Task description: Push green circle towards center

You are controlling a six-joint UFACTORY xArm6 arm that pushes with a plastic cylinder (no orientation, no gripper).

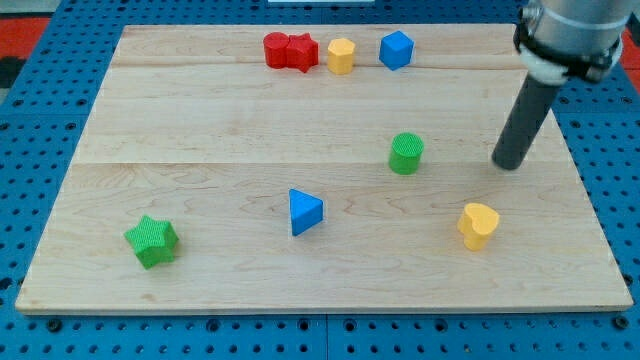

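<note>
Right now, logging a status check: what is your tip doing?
My tip: no gripper, holds nothing, touches no block; on the view's right of the green circle block, apart.

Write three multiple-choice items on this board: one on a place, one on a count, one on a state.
1. My tip is where relative to the green circle?
A. the view's right
B. the view's left
C. on top

2. How many yellow blocks?
A. one
B. two
C. three

3. Is my tip touching the green circle?
A. touching
B. apart
C. hidden

Key: 1 A, bare board lies between them. 2 B, a yellow block in the top row and a yellow heart lower right. 3 B, a gap shows.
</note>
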